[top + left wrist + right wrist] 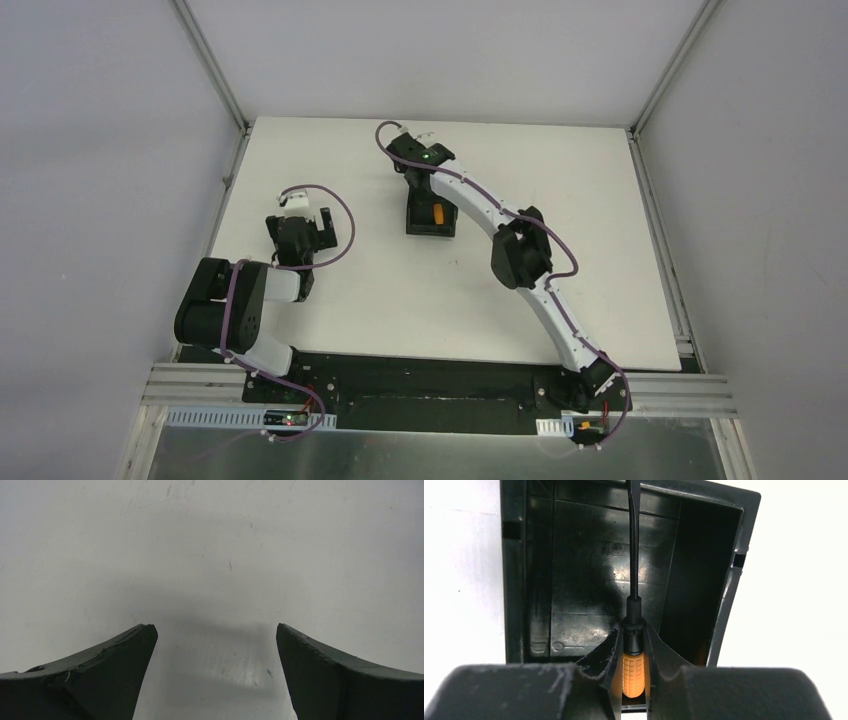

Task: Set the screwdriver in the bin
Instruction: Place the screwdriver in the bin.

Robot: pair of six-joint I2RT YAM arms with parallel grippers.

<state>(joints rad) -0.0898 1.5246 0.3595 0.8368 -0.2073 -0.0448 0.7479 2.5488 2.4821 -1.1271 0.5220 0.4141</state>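
The black bin [418,226] stands on the white table at middle back. My right gripper [428,200] reaches down into its near end. In the right wrist view the right gripper [633,630] is shut on the screwdriver [633,667], with both fingers pressed against its orange handle. The thin dark shaft runs straight ahead over the bin's floor toward the far wall [704,492]. The orange handle also shows inside the bin in the top view [437,212]. I cannot tell if the screwdriver touches the floor. My left gripper [300,222] is open and empty over bare table [215,627].
The table [600,250] is white with metal rails along its left and right edges. The bin's wall [514,580] has a slot near the top, and its right inner wall looks darker. The right arm's elbow [520,250] hangs over the table's middle.
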